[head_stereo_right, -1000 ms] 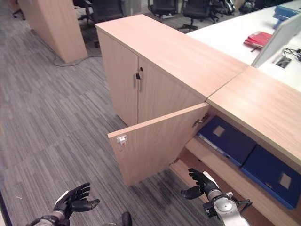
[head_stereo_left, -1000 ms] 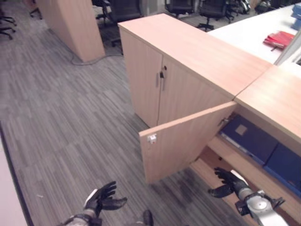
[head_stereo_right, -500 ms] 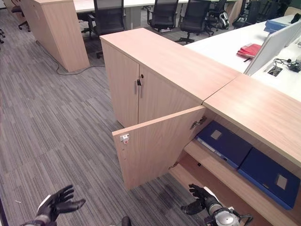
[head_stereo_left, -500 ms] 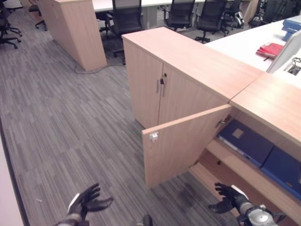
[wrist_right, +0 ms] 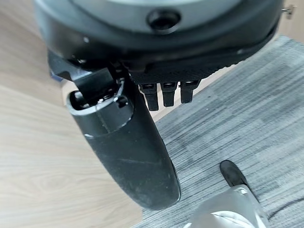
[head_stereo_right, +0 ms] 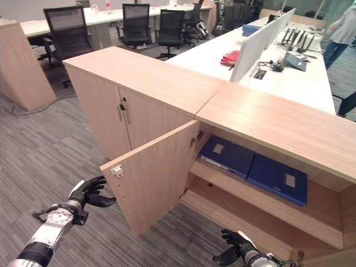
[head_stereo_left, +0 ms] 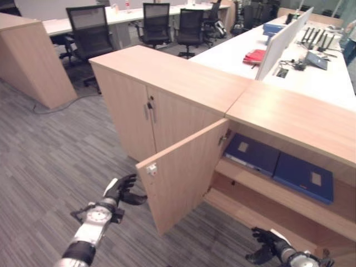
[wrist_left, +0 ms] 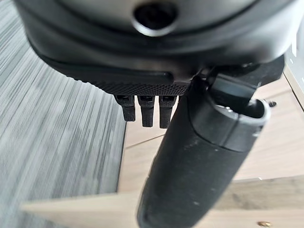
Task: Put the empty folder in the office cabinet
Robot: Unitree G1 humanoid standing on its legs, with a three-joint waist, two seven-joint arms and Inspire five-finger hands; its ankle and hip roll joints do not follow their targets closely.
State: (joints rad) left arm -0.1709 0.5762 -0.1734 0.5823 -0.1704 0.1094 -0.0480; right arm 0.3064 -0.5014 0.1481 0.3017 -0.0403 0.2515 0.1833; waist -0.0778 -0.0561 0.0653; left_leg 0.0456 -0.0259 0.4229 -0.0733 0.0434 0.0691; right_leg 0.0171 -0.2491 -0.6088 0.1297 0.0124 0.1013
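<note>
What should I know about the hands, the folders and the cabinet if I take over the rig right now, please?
Left hand: open, holding nothing, close to the outer face of the open cabinet door.
Right hand: open, holding nothing, low in front of the bottom shelf.
Two blue folders lie flat side by side on the upper shelf of the cabinet.
Done: folders are inside, judging by that.
Left: probably shutting the door.

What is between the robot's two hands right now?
The open cabinet door stands between them in the right eye view: the left hand is beside the door's outer face, and the right hand is low before the open shelves, over grey carpet.
</note>
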